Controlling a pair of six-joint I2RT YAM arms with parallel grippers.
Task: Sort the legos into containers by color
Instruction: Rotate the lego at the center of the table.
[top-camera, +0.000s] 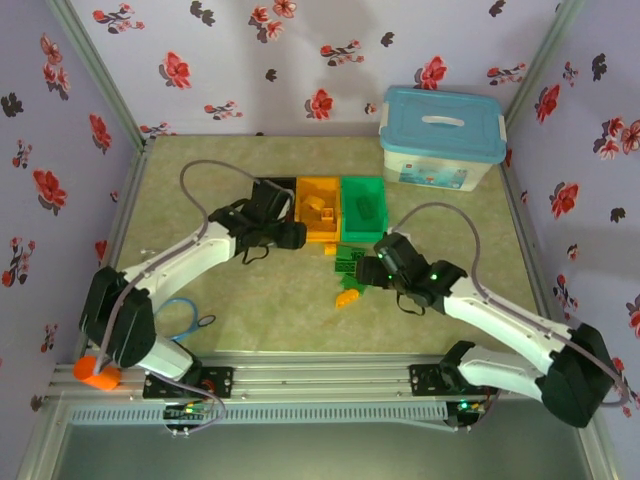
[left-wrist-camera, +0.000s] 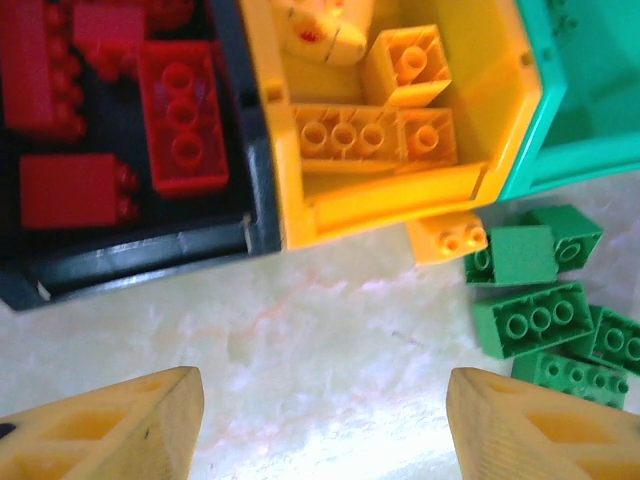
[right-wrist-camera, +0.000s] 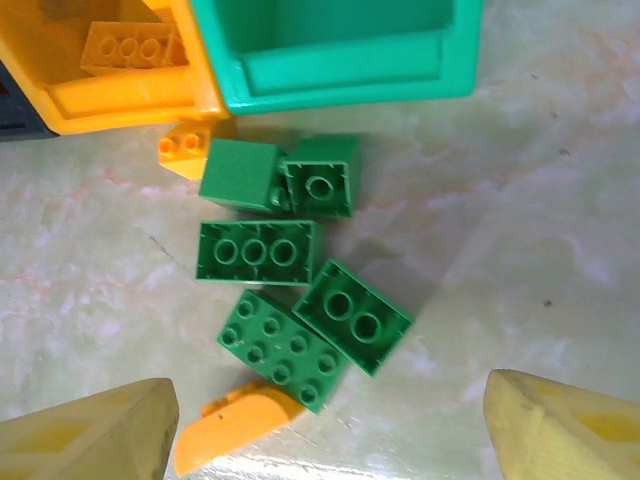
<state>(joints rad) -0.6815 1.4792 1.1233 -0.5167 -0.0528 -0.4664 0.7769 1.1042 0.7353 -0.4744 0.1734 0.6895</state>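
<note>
Three containers stand side by side: black bin (left-wrist-camera: 150, 255) holding red legos (left-wrist-camera: 185, 115), yellow-orange bin (top-camera: 320, 208) holding orange legos (left-wrist-camera: 340, 135), green bin (top-camera: 364, 205). On the table in front of the green bin lie several green legos (right-wrist-camera: 285, 345). A small orange brick (right-wrist-camera: 185, 148) rests against the yellow bin's corner, and a curved orange piece (right-wrist-camera: 235, 428) lies nearer me. My left gripper (left-wrist-camera: 320, 420) hovers open over bare table before the black and yellow bins. My right gripper (right-wrist-camera: 330, 430) is open above the green pile, the curved orange piece by its left finger.
A large white box with a light blue lid (top-camera: 442, 137) stands at the back right. An orange cylinder (top-camera: 97, 372) sits by the left arm's base, beside a blue cable loop (top-camera: 185, 320). Flowered walls close in the table on three sides.
</note>
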